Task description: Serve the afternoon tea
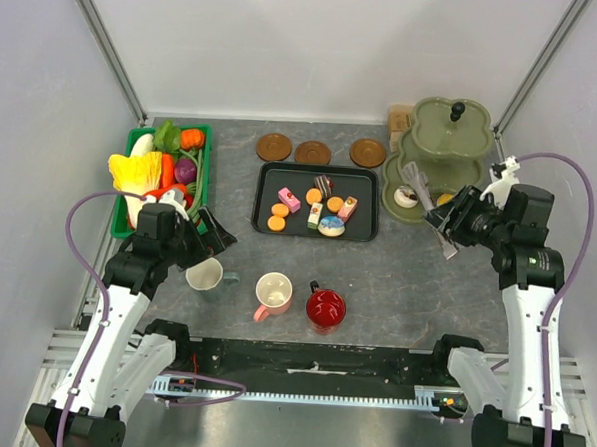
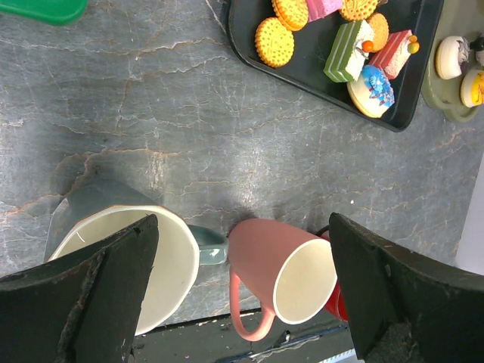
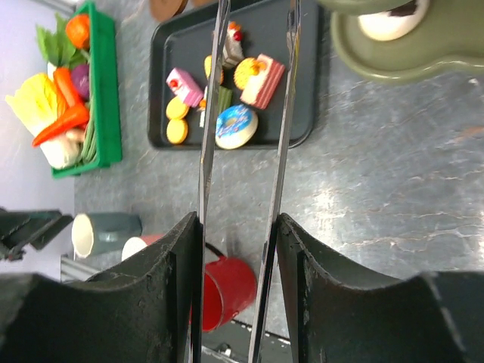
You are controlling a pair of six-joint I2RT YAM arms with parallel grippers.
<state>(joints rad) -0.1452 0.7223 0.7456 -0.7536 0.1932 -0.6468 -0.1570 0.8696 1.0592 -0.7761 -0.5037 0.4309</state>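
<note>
Green tiered stand (image 1: 432,150) stands right of the black tray (image 1: 269,179) holding the cakes (image 1: 330,225). Right gripper (image 3: 238,227) clamps the metal tongs (image 3: 206,151): line the blades over one cake and pinch gently. Left gripper (image 2: 242,223) gapes over the whitish mug (image 2: 178,249). Grey marbled tabletop (image 2: 189,113), white walls.

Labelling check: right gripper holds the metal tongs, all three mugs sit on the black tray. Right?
No. Top view: the whitish mug, pink mug and red mug stand on the table, off the black tray. Right gripper does hold the metal tongs.
</note>
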